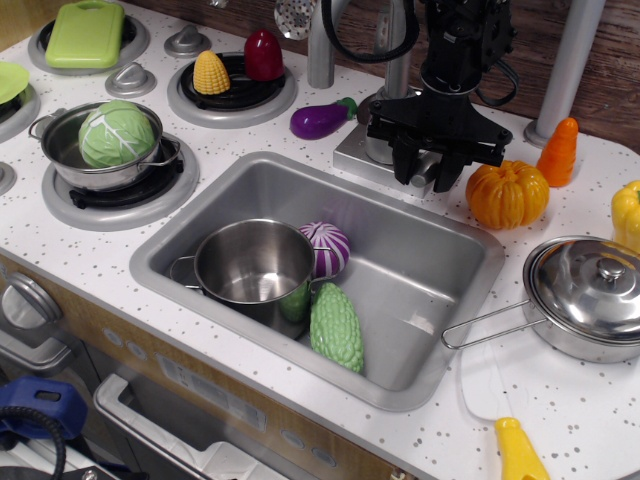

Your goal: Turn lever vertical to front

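My black gripper (428, 170) hangs over the back rim of the sink, just right of the grey faucet body (381, 140). Its two fingers (405, 165) point down and stand apart. The silver-grey lever (425, 179) shows between them as a short stub pointing toward the front. I cannot tell whether the fingers touch it. The faucet's square base (358, 158) sits on the white counter. The curved spout pipe (322, 45) rises to the left.
An orange pumpkin (507, 194) sits just right of the gripper, with a carrot (559, 152) and a grey post (572, 60) behind it. A purple eggplant (320, 120) lies left of the faucet. The sink (478, 243) holds a steel pot (255, 265) and vegetables. A lidded pan (590, 295) sits at the right.
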Tool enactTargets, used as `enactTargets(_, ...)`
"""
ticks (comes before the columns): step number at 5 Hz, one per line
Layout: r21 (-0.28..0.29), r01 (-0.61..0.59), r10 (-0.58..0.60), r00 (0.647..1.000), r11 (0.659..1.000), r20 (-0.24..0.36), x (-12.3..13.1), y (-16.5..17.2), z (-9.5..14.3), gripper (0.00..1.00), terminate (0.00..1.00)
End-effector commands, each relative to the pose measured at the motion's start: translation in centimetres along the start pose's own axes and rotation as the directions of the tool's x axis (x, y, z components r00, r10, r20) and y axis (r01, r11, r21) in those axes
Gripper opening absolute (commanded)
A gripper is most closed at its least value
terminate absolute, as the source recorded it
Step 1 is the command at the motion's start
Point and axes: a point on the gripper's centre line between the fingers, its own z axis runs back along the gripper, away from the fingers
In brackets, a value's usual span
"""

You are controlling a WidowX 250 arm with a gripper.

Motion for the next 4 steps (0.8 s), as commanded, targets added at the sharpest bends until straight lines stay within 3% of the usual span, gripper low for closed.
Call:
enactTargets(1,-0.012,0.046,-0.046,0.999,0.999,0.014,0.6,-1.0,2.4,1.0,0.0)
enactTargets(3,0.105,0.184,-0.183,0.983,0.977,-0.016,1.2,-0.3,4.7,1.0,0.0)
enactTargets(4,0.104,0.247,-0.248,0.969,0.963,-0.004,1.4,0.0,4.8,1.0,0.0)
